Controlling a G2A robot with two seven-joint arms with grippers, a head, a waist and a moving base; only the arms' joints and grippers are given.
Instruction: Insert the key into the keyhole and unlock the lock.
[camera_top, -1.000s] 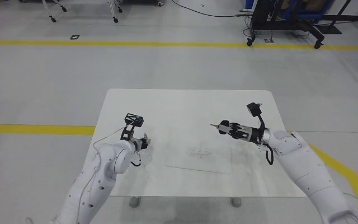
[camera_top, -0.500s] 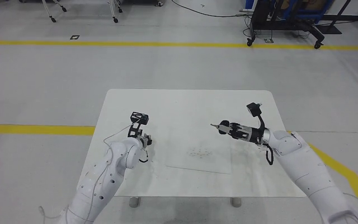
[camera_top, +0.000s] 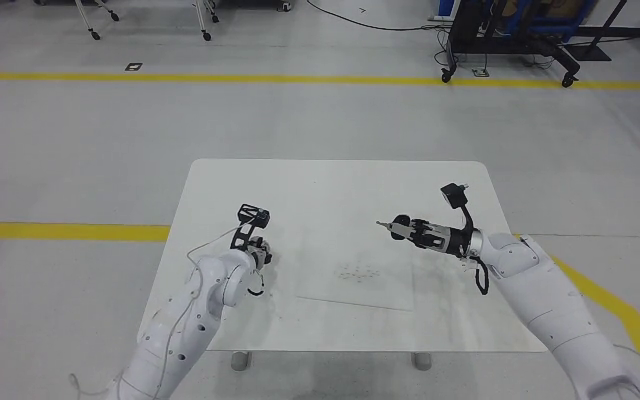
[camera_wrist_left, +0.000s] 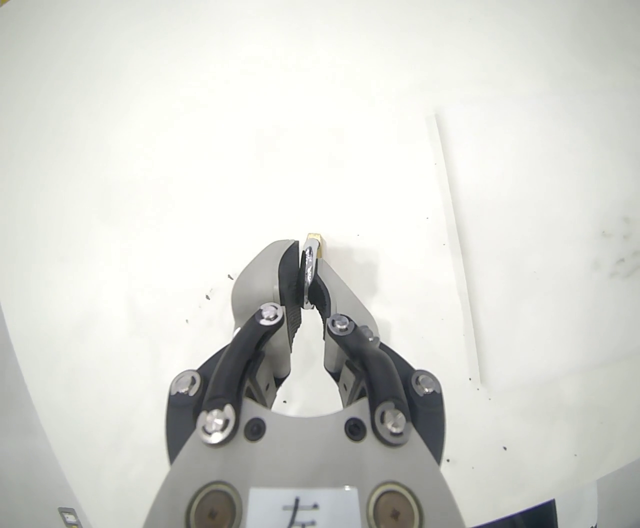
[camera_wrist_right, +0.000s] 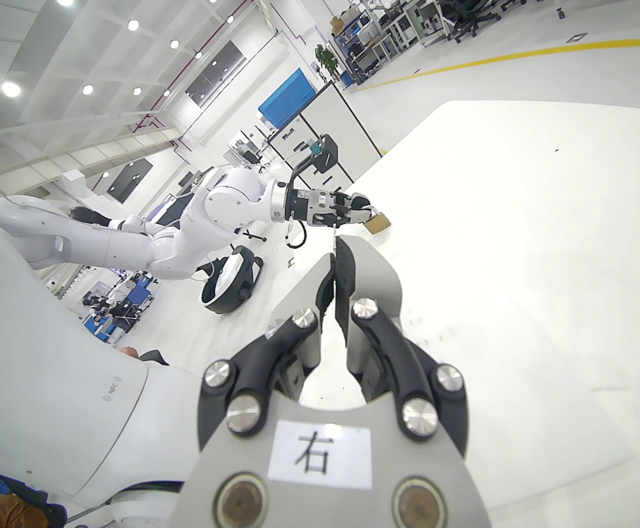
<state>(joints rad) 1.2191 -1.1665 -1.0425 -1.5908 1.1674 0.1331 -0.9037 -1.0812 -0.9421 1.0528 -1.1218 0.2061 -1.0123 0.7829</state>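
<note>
My left jaws are clamped on the shackle of the lock (camera_wrist_right: 377, 221), whose brass body hangs from them low over the left part of the tabletop (camera_top: 330, 190). My right jaws are pressed together on the key (camera_top: 382, 224), its thin blade pointing towards the lock from over the right part. Both pick-ups look done, but key and lock are well apart. I judge that closing the gap, lining the blade up with the keyhole, which I cannot make out, pushing in and turning are all left.

"左" on plate (camera_wrist_left: 300, 450) behind left fingers (camera_wrist_left: 256, 280); "右" behind right fingers (camera_wrist_right: 376, 280)
</note>
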